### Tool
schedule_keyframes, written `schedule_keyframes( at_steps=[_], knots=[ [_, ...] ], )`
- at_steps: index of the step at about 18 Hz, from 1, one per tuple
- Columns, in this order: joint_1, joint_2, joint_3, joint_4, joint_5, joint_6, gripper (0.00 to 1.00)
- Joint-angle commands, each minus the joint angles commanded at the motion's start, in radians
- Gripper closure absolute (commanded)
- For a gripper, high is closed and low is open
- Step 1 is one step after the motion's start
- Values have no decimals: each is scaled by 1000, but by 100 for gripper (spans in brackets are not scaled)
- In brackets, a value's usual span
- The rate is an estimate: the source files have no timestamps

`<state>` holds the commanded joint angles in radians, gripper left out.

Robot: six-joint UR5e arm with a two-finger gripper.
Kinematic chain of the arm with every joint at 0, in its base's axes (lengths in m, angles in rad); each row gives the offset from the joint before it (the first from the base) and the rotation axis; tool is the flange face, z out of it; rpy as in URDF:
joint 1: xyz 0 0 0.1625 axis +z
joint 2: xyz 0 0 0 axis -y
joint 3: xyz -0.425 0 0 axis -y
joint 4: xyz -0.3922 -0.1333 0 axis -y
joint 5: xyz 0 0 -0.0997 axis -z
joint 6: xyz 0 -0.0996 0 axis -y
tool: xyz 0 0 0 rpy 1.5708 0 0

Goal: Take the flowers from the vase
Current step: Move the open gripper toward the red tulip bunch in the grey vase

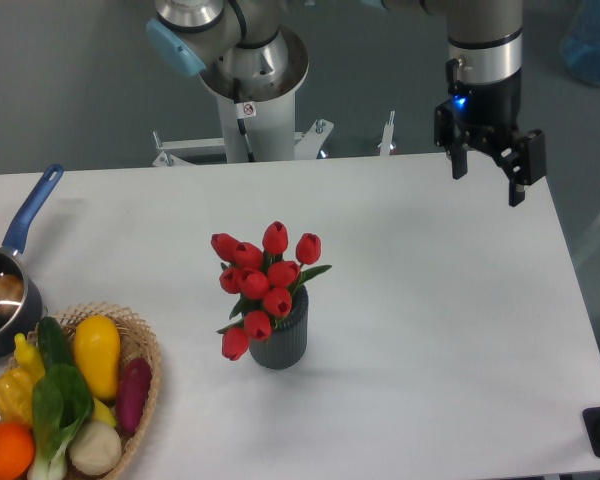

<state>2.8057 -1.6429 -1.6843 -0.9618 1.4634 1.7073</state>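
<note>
Red flowers (263, 283) well apart from pincer (488, 185)

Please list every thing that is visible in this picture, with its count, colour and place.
flowers: about nine, red tulip buds, standing in the vase at table centre
vase: one, dark grey, ribbed, table centre
saucepan: one, dark with blue handle, left edge
wicker basket: one, tan, front left, holding multicoloured vegetables
table: one, white
robot base: one, grey-white, behind the table
gripper: one, black, above the back right of the table, jaws open, holding nothing
</note>
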Motion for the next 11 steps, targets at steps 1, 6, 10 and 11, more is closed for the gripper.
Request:
schedule_keyframes(
  at_steps=[1,6,10,11],
  knots=[
    [0,-2,0,2,0,0,0],
    [-15,-3,2,0,-2,2,0],
    [-29,-20,-29,-2,-15,-5,0],
    [-29,-18,-44,-2,-27,-12,0]
  ],
)
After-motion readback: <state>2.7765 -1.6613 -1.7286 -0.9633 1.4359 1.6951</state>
